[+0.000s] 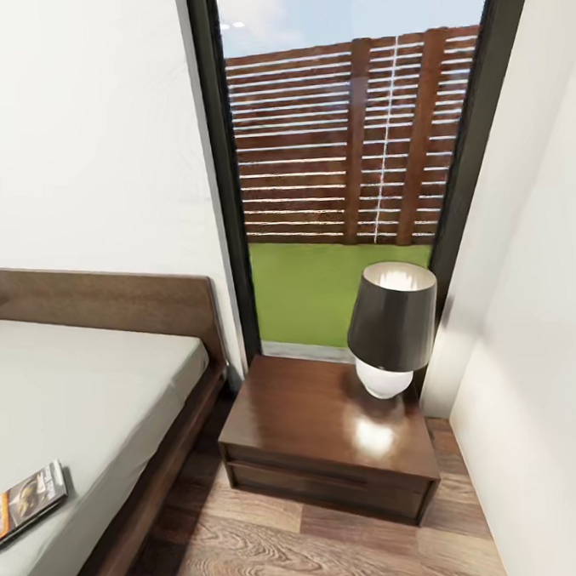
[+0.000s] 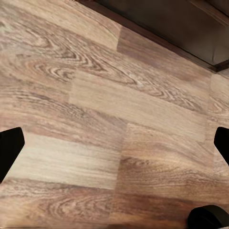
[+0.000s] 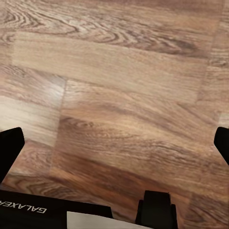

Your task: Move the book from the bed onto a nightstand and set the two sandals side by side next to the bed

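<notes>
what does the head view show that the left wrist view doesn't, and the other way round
Head view alone: the book lying on the bed, the nightstand carrying a lamp, and a window onto a fence and grass.

Left wrist view alone: the left gripper, its dark fingers spread wide at the frame's edges, nothing between them, over bare planks with a dark wooden edge nearby.

Both: the wood floor.

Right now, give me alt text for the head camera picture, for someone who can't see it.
A paperback book lies on the grey mattress of a dark wood bed at left. Beside it, a low dark nightstand holds a black-shaded lamp, before a tall window showing a slatted fence and grass.
</notes>
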You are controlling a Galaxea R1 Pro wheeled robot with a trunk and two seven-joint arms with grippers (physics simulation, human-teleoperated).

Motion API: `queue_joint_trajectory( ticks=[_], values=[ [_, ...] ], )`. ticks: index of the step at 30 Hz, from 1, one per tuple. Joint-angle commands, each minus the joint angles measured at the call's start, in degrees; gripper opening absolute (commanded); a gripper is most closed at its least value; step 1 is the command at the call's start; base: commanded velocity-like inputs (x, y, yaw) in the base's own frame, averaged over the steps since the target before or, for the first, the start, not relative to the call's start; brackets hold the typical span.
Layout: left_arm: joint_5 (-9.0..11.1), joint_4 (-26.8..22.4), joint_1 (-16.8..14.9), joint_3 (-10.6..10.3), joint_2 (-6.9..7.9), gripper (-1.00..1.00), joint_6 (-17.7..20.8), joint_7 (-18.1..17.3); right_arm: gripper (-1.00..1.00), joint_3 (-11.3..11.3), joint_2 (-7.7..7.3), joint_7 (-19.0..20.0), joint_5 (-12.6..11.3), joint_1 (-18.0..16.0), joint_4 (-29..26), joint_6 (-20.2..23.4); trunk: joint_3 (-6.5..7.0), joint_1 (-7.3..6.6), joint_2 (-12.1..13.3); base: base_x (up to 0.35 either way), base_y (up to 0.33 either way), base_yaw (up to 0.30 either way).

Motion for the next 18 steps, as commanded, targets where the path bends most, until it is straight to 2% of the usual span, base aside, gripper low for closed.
queue_joint_trajectory(
  ticks=[1,14,18],
  values=[
    [0.4,0.1,-0.1,0.1,0.00,1.00,0.0,-0.3,1.00,0.5,-0.01,0.3,-0.6,-0.1,0.1,-0.3,-0.05,-0.01,0.0,0.000,0.000,0.289],
    [0.4,0.1,-0.1,0.1,0.00,1.00,0.0,-0.3,1.00,0.5,-0.01,0.3,-0.6,-0.1,0.1,-0.3,-0.05,-0.01,0.0,0.002,0.000,0.290],
    [0.4,0.0,-0.1,0.1,0.00,1.00,0.0,-0.3,1.00,0.5,-0.01,0.3,-0.6,-0.1,0.1,-0.3,-0.05,-0.01,0.0,0.111,0.000,0.271]
  ],
)
